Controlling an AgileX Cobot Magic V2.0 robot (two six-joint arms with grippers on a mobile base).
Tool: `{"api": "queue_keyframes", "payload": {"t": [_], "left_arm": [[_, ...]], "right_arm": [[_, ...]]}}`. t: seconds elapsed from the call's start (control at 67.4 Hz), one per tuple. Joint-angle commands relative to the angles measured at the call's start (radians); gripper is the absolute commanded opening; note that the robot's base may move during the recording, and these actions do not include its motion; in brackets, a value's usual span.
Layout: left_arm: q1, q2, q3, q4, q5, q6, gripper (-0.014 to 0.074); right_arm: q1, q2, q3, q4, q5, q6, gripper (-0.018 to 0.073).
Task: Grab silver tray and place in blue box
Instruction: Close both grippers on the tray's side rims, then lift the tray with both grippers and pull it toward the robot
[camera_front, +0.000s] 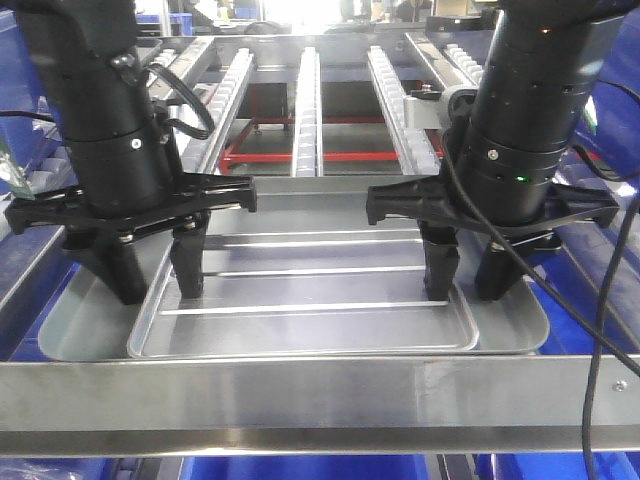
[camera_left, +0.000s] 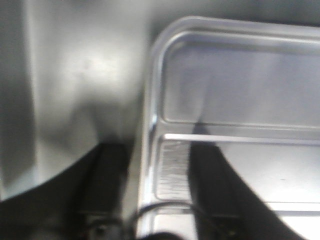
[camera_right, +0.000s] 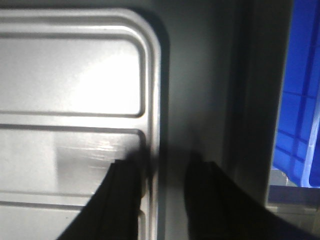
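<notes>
**Q:** Where does the silver tray (camera_front: 300, 325) lie?

**A:** Flat in a larger grey tray (camera_front: 85, 335). Your left gripper (camera_front: 157, 285) and right gripper (camera_front: 467, 285) each stand spread astride a short rim, one finger inside, one outside, nothing pinched.

**Q:** How will it handle?

**A:** Likely light, stiff and slick. Pinch both flared rims together and keep it level. The blue box (camera_right: 300, 100) shows just beyond the grey tray's right edge.

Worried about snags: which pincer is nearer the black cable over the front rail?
Right. The cable hangs outside the right pincer, which straddles the tray's right rim; the left pincer straddles the left rim, across the tray.
</notes>
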Motion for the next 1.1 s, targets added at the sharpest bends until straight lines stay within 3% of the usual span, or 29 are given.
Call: {"api": "queue_keyframes", "payload": {"t": [0.0,0.163,0.327,0.638,0.816,1.083], "left_arm": [[-0.003,-0.015,-0.011,0.014,-0.010,-0.009,0.0062],[-0.003,-0.015,-0.011,0.014,-0.010,-0.009,-0.0106],[-0.003,-0.015,-0.016,0.002,-0.008,-0.009,-0.0101],[-0.003,-0.041,-0.130,0.008,0.174,0.030,-0.0101],[-0.003,-0.120,-0.131,0.008,0.188,0.028,-0.0101],[-0.030,-0.230,-0.094,0.025,0.211,-0.048,-0.0101]], "right_arm": [[-0.001,-0.038,-0.028,-0.009,-0.028,-0.003,0.0223],[-0.001,-0.038,-0.028,-0.009,-0.027,-0.003,0.0046],[-0.001,-0.041,-0.040,-0.009,-0.017,-0.003,0.0050],[-0.001,-0.064,-0.164,-0.009,0.146,-0.003,0.0050],[0.000,-0.127,-0.163,-0.008,0.196,-0.002,0.0050],[0.048,-0.235,-0.097,-0.007,0.207,0.081,0.0050]]}}
